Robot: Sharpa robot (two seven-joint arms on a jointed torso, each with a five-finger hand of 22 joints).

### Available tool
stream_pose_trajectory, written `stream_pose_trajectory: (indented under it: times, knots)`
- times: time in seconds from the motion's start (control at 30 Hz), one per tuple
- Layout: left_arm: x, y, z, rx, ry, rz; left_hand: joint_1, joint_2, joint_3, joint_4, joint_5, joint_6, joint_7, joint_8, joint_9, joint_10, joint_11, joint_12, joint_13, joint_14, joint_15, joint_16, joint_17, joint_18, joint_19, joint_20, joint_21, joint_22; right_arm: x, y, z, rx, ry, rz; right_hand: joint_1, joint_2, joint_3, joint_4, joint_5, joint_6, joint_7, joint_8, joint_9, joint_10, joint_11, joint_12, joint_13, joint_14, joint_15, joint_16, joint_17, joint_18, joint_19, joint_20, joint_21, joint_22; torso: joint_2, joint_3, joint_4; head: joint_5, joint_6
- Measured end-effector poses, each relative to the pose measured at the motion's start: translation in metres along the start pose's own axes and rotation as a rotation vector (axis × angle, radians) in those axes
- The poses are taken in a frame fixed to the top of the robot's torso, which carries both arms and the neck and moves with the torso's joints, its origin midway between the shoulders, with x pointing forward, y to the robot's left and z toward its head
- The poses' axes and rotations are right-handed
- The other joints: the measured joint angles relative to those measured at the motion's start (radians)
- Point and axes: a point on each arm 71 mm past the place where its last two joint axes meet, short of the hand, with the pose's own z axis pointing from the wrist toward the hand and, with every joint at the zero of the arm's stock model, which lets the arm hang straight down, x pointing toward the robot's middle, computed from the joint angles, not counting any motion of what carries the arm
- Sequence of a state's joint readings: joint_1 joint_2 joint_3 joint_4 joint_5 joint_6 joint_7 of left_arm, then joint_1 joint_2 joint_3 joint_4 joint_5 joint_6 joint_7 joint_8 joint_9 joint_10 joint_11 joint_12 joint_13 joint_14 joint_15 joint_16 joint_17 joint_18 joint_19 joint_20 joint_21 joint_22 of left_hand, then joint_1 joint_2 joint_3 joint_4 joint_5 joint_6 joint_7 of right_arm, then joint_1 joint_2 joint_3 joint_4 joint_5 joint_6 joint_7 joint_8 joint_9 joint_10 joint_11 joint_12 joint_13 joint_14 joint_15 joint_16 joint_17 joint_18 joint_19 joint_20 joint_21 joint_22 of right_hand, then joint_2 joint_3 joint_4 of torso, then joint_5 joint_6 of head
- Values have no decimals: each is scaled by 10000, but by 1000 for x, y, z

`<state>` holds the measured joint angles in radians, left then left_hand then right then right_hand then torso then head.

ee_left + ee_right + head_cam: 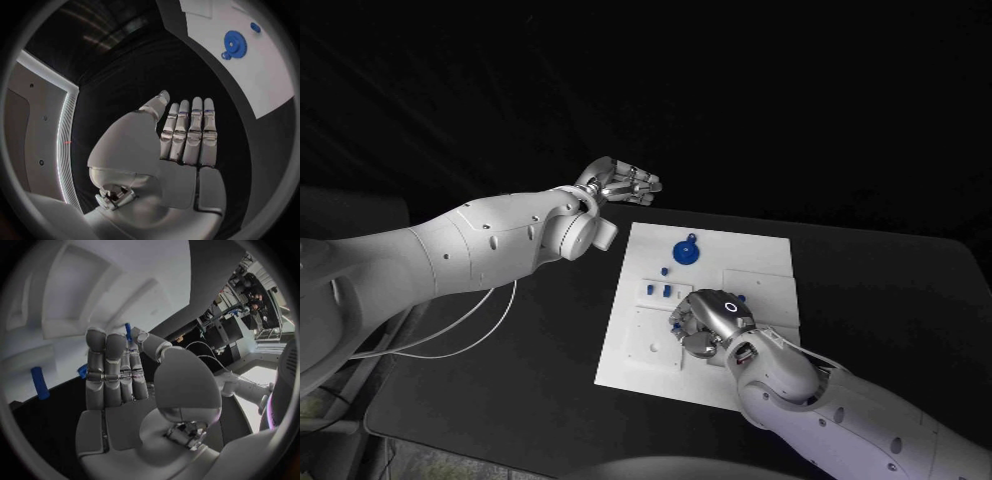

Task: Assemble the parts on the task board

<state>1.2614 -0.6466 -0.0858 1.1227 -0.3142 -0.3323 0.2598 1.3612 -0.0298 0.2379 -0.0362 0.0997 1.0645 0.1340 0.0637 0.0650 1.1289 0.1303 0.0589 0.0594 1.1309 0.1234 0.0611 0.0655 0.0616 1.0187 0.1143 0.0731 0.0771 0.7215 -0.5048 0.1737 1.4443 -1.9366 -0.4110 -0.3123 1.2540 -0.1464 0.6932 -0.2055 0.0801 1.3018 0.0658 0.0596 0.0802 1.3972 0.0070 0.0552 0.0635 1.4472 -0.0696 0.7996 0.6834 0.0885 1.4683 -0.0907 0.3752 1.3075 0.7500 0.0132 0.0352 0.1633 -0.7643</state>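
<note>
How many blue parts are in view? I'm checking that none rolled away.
At least 6: a gear and a small knob beside it at the board's far end, two pegs mid-board, a third peg at the right robot hand's fingertips, and another piece just past its knuckles. Others may hide beneath it.

The left arm reached in, its hand (620, 182) flat and open, fingers (189, 131) straight, side by side, holding nothing. The right hand (708, 322) faced palm-down, fingers (111, 369) curled, holding a blue peg between thumb and fingertips.

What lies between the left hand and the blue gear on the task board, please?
In the head view, only bare black table and bare white task board separate the left hand from the blue gear.
</note>
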Motion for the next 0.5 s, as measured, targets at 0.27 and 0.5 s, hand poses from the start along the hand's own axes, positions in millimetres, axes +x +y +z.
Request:
stream_pose_trajectory:
  times: [0.27, 0.5]
  knots:
    - [1, 0, 0, 12, 38, 2, 0, 0, 0, 0, 0, 0, 0, 0, 0, 0, 0, 0, 0, 0, 0, 0, 0, 0, 0, 0, 0, 1, 1, 0, 1, 20, -44, -36, -26, -26, 0, 1, 14, -32, -1, 13, -3, -1, 1, -2, 0, 1, 1, 0, -15, -13, 0, 0, 0, 0, -1, -6, -3, 56, -59]
    - [3, -1, 0, 29, 83, 3, 0, 0, 0, 0, 0, 0, 0, 0, -1, 0, 0, 0, 0, 0, 0, 0, 0, 0, 0, 0, 0, 1, 1, 0, 3, 31, -77, -42, -52, -52, 0, 1, 14, -34, 0, 12, -2, -1, 1, 20, 0, 2, 3, 0, -15, -27, 0, 1, 0, -1, -6, -12, 1, 94, -96]
